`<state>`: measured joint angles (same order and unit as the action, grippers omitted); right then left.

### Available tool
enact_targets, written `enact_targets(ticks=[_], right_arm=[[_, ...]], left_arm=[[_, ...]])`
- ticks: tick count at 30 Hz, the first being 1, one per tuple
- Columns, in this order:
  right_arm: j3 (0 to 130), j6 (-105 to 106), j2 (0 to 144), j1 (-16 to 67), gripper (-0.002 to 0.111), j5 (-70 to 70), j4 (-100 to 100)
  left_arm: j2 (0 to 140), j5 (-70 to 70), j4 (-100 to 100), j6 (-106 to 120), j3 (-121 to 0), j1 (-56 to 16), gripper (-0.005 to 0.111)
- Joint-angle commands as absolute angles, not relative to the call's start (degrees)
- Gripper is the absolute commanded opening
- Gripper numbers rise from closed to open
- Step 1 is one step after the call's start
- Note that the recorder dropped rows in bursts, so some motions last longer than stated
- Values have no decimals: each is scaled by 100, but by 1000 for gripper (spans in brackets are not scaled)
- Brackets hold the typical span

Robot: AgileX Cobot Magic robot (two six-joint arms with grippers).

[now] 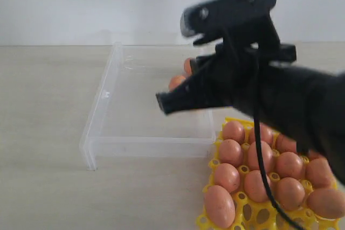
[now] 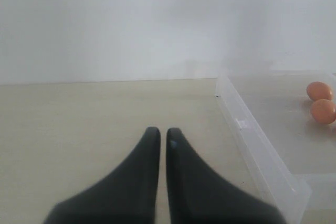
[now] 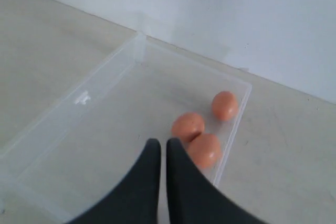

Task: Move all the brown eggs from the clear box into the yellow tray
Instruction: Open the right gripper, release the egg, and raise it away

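Three brown eggs lie together at one end of the clear box. My right gripper hangs above the box floor beside them, shut and holding nothing. In the exterior view the same gripper reaches left over the clear box, hiding most of the eggs there; two brown eggs peek out behind it. The yellow tray at the front right carries several brown eggs. My left gripper is shut and empty over bare table, left of the clear box.
The pale wooden table stretches left of the box. A white wall stands behind. The right arm's black cable hangs across the tray's eggs.
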<state>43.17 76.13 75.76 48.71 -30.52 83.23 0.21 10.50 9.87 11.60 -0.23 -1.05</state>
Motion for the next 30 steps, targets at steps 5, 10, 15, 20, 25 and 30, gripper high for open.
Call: enact_targets(ticks=[5,10,15,20,25,30], right_arm=[[5336,10441,8149,3541,0,-994,9995],[5361,12161,9279,3448,0,-1523,9689],[5401,12161,9865,3424,0,-4539,9212],[5658,12171,9978,2473,0,-6020,8902],[6480,12181,9954,784,0,-6053,9995],[6530,12181,9750,114,0,-5538,9995]], left_arm=[[0,1036,978,1162,0,-135,4],[0,1036,978,1162,0,-135,4],[0,1036,978,1162,0,-135,4],[0,1036,978,1162,0,-135,4],[0,1036,978,1162,0,-137,4],[0,1036,978,1162,0,-137,4]])
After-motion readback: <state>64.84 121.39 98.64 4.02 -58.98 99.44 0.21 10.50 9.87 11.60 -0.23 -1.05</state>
